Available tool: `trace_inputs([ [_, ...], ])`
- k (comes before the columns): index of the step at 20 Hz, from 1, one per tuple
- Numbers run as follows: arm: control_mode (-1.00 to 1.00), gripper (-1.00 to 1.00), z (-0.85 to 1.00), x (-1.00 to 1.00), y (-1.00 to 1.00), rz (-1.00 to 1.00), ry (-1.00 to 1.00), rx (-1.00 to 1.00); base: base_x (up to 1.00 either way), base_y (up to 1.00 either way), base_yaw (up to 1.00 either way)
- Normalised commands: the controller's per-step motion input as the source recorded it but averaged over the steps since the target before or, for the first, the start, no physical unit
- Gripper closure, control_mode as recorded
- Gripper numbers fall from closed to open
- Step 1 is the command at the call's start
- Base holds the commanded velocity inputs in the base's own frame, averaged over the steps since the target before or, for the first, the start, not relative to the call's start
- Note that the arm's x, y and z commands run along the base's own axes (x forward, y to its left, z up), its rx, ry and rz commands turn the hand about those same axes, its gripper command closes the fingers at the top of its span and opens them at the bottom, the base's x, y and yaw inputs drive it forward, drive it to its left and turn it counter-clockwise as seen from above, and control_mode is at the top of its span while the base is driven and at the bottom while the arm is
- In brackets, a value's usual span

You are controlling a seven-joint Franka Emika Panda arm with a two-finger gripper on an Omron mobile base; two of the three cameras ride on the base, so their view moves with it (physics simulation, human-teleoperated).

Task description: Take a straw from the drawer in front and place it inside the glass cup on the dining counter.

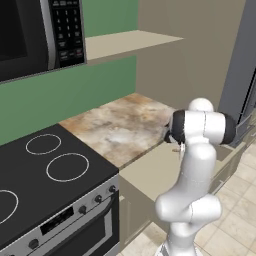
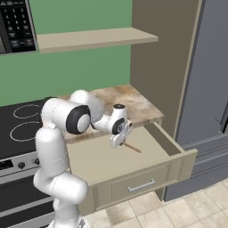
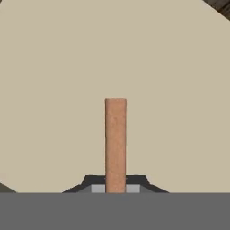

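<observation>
The drawer [image 2: 103, 165] stands pulled out below the marbled worktop, its plain cream floor bare; it also shows as the drawer [image 1: 150, 172] from the left. My gripper [image 2: 118, 141] reaches down into it and is shut on the straw [image 2: 132, 147], a thin reddish-brown stick that pokes out to the right just over the drawer floor. In the hand view the straw [image 3: 115, 141] rises straight from between the dark fingertips of the gripper [image 3: 115, 187], with the cream floor behind it. The glass cup and the dining counter are out of view.
A black stove top [image 1: 45, 175] with its oven sits left of the drawer, under a microwave [image 1: 35, 35]. The marbled worktop [image 2: 129, 104] lies behind the drawer, below a beige shelf [image 2: 95, 39]. A tall grey fridge [image 2: 209, 89] stands at the right.
</observation>
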Motion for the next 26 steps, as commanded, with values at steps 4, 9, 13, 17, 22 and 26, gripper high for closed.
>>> trace_inputs([
  [4,-1.0,1.0,1.0,-0.37,0.0,0.0,0.0,0.0,0.0,0.0,0.0],
  [9,-1.0,1.0,1.0,-0.39,0.12,-0.06,0.0,0.0,0.0,0.0,0.0],
  [13,-1.0,1.0,1.0,-0.33,0.22,-0.12,0.0,0.0,0.0,0.0,0.0],
  [17,-1.0,1.0,1.0,-0.31,0.26,-0.14,0.0,0.0,0.0,0.0,0.0],
  [22,-1.0,1.0,0.96,-0.35,0.17,-0.07,0.0,0.0,0.0,0.0,0.0],
  [26,-1.0,1.0,0.67,-0.53,0.06,-0.01,0.0,0.0,0.0,0.0,0.0],
])
